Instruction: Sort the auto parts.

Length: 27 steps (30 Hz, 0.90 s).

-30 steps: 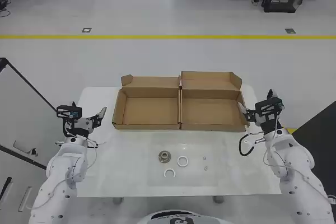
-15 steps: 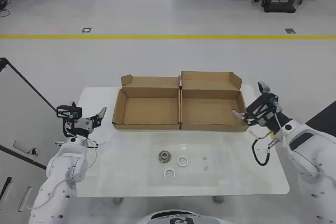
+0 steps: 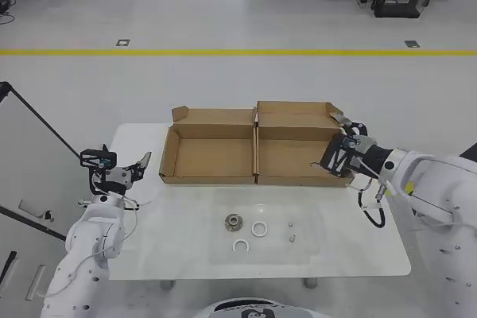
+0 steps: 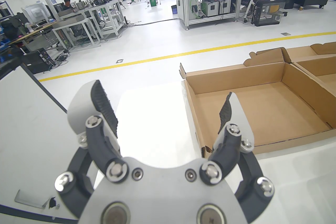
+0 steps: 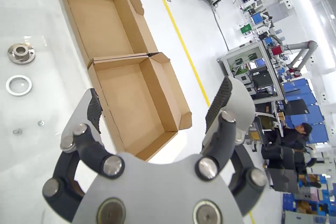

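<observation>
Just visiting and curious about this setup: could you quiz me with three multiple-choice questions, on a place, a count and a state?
1. Where is the metal flange? A in a box; B on the table; C in a gripper.
2. How many cardboard boxes? A one; B three; C two.
3. The right gripper is: A open, empty; B shut, empty; C shut on the flange.
Answers: 1 B, it lies before the boxes; 2 C, side by side; 3 A, jaws apart, nothing between.
</observation>
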Motion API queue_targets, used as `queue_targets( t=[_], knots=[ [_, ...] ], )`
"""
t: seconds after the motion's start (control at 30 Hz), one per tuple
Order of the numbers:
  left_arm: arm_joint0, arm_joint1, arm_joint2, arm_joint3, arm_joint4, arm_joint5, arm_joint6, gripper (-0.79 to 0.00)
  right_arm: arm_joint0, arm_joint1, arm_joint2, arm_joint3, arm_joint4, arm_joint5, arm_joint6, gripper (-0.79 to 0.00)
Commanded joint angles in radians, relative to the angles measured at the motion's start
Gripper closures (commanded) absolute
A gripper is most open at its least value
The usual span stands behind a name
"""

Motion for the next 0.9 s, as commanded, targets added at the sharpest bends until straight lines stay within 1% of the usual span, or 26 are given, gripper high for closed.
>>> queue_targets(
  t=[0.0, 0.07, 0.1, 0.27, 0.37, 0.47, 0.6, 0.77, 0.87],
  knots=[
    [0.000, 0.000, 0.000, 0.000, 0.000, 0.000, 0.000, -0.785, 0.029, 0.004, -0.035, 0.006, 0.033, -0.027, 0.066, -0.785],
    [0.000, 0.000, 0.000, 0.000, 0.000, 0.000, 0.000, -0.785, 0.056, 0.008, -0.066, 0.010, 0.075, -0.048, 0.126, -0.785],
    [0.000, 0.000, 0.000, 0.000, 0.000, 0.000, 0.000, -0.785, 0.067, 0.012, -0.084, 0.010, 0.086, -0.046, 0.133, -0.785],
    [0.000, 0.000, 0.000, 0.000, 0.000, 0.000, 0.000, -0.785, 0.119, 0.050, -0.165, 0.027, 0.076, -0.057, 0.123, -0.785],
    [0.000, 0.000, 0.000, 0.000, 0.000, 0.000, 0.000, -0.785, 0.153, 0.080, -0.217, 0.043, 0.078, -0.069, 0.111, -0.785],
    [0.000, 0.000, 0.000, 0.000, 0.000, 0.000, 0.000, -0.785, 0.191, 0.118, -0.285, 0.050, 0.074, -0.074, 0.105, -0.785],
    [0.000, 0.000, 0.000, 0.000, 0.000, 0.000, 0.000, -0.785, 0.259, 0.177, -0.383, 0.060, 0.111, -0.074, 0.105, -0.785],
    [0.000, 0.000, 0.000, 0.000, 0.000, 0.000, 0.000, -0.785, 0.377, 0.255, -0.510, 0.087, 0.175, -0.074, 0.106, -0.785],
    [0.000, 0.000, 0.000, 0.000, 0.000, 0.000, 0.000, -0.785, 0.460, 0.301, -0.596, 0.115, 0.245, -0.074, 0.106, -0.785]
  ],
)
